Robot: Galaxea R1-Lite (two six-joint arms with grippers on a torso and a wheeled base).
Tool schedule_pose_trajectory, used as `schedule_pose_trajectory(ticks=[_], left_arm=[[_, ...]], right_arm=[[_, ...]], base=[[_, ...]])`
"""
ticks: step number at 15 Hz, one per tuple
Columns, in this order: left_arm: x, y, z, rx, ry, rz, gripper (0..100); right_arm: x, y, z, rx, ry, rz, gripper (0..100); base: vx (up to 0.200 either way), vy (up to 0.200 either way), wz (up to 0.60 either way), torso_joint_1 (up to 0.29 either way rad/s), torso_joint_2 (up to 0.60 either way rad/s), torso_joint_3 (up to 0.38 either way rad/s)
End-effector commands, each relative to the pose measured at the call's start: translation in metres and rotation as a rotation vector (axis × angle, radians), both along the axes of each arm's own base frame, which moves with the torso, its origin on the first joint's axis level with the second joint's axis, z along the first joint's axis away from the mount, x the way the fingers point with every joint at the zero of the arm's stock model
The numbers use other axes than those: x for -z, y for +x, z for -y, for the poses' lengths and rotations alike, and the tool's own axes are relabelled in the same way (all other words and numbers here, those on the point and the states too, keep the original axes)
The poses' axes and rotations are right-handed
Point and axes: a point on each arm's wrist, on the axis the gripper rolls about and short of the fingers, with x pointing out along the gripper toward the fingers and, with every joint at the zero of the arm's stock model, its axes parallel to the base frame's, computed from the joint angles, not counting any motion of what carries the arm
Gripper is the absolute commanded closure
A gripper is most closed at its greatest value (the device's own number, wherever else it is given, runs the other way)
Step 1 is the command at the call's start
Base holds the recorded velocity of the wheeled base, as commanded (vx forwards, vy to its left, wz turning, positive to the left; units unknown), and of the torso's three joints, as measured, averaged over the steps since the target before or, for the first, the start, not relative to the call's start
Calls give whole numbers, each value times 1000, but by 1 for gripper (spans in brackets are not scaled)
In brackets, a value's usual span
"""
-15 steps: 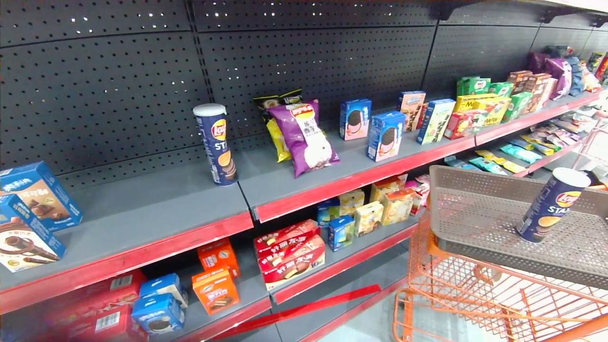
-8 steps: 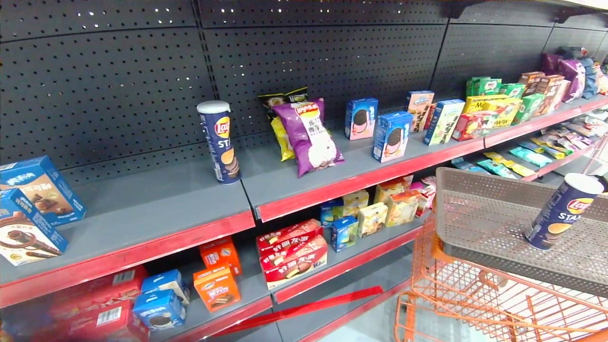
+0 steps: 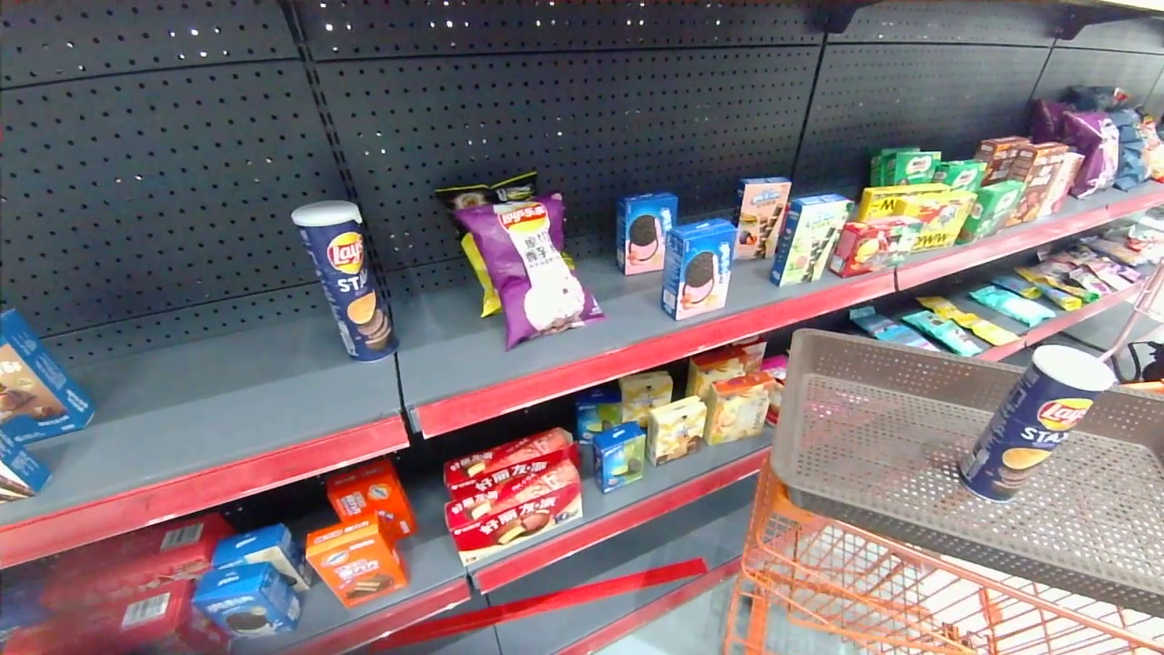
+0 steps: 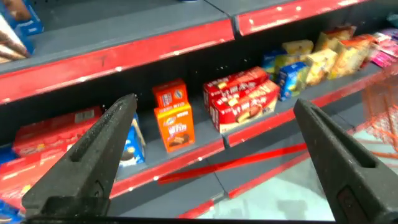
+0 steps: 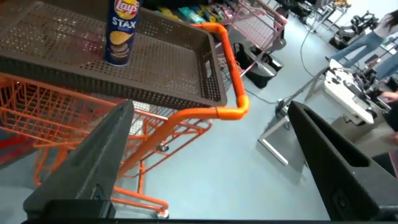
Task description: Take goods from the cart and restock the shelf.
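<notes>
Retail shop aisle: pegboard-backed shelves (image 3: 564, 350) stocked with packaged snacks (image 3: 527, 268), orange shopping cart (image 3: 818, 582) alongside.

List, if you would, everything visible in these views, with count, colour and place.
shelf chip can: one, dark blue with white lid, standing on the upper shelf
cart chip can: one, same colours, standing in the tray
tray: one, grey, perforated, atop the cart
cart: one, orange wire, right of the shelving
chip bags: two, purple in front of yellow-black, upper shelf
cookie boxes: two, blue, right of the bags
orange boxes: two, lower shelf
red boxes: stacked, lower shelf; count unclear
left gripper: black, open, facing the lower shelf
right gripper: black, open, over the floor beside the cart
</notes>
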Motion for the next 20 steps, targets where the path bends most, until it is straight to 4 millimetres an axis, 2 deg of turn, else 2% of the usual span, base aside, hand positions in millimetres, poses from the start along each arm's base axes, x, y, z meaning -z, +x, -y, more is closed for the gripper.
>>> schedule_pose_trajectory(ticks=[1,3,12,18,20], left_arm=[[0,0,0,1,0,1,0],[0,0,0,1,0,1,0],[0,0,0,-1,-3,1,0],[0,0,0,-1,-3,1,0],[0,0,0,-2,-3,1,0]], right_arm=[[0,0,0,1,0,0,0],[-1,0,0,-2,-1,1,0],[0,0,1,-5,0,-2,0],[0,0,1,-7,0,-2,0],[0,0,1,-8,0,-2,0]], base=[[200,0,0,17,2,7],[200,0,0,5,0,2],[0,0,0,0,0,0],[200,0,0,2,0,5],[0,0,0,0,0,0]])
